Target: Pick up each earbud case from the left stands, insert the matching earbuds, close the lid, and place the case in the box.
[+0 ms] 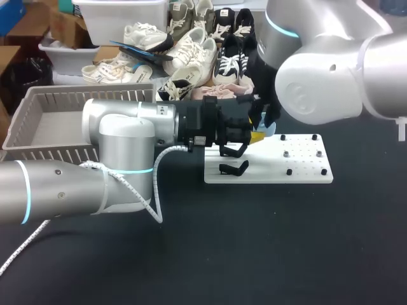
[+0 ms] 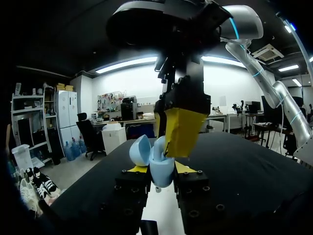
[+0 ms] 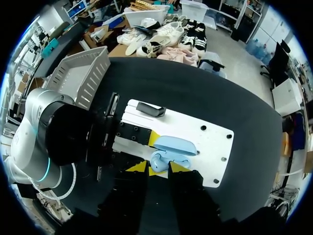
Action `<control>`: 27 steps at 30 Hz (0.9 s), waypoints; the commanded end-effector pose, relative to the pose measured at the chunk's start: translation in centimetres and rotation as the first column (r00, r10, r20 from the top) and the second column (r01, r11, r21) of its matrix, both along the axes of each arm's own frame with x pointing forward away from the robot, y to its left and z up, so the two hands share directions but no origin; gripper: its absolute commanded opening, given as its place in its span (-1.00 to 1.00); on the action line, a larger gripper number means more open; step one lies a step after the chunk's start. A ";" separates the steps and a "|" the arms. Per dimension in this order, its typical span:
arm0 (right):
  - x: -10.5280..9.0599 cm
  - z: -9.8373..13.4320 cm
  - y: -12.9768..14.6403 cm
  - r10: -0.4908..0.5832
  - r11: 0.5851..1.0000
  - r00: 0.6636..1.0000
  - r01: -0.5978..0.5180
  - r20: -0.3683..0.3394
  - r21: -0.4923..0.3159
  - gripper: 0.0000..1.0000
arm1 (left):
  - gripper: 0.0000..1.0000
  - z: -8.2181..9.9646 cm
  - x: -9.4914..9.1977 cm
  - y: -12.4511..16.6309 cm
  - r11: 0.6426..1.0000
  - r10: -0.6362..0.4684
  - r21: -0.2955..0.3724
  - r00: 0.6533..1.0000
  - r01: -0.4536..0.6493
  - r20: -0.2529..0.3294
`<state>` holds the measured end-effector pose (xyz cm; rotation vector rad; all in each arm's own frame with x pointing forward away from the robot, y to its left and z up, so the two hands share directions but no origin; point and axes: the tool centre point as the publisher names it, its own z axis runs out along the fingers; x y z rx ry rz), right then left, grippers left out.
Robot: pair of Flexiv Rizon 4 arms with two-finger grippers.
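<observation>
The left gripper [image 2: 159, 169] reaches out level over the flat white plastic base plate [image 1: 306, 169] and is clamped on the small light blue plastic earbud case [image 3: 170, 158], one yellow fingertip [image 2: 134, 169] pressed against each side of its lower half. The case is held off the plate, its rounded hinged lid [image 2: 141, 149] swung open. The right gripper [image 2: 174, 133] hangs straight down over the case, tips at its opening; I cannot tell whether it grips anything. A black clip-shaped plastic stand [image 1: 233, 168] sits on the plate's near left part, just under the left gripper. The grey slatted plastic box [image 1: 49, 101] stands on the black table [image 1: 254, 248] at the far left, well apart from the case.
</observation>
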<state>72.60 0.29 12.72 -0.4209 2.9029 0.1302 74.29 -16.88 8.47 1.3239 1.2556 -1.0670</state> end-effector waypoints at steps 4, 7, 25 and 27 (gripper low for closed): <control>-0.1 0.6 -0.3 -0.020 1.000 1.000 0.021 0.011 -0.009 -0.47 | -1.00 -0.1 0.0 0.0 1.000 0.000 -0.002 1.000 0.000 0.001; 0.0 0.6 -0.4 -0.025 1.000 1.000 0.025 0.013 -0.007 -0.49 | -1.00 -0.1 0.0 0.0 1.000 0.000 -0.002 1.000 0.000 0.001; 5.1 2.0 -1.6 -0.087 0.996 0.995 0.086 0.042 0.020 -0.41 | -1.00 -0.1 0.0 0.0 1.000 0.000 -0.002 1.000 0.000 0.001; 6.1 1.8 -2.0 -0.105 0.994 0.994 0.104 0.030 0.029 -0.42 | -1.00 -0.1 0.0 0.0 1.000 0.000 -0.002 1.000 0.000 0.001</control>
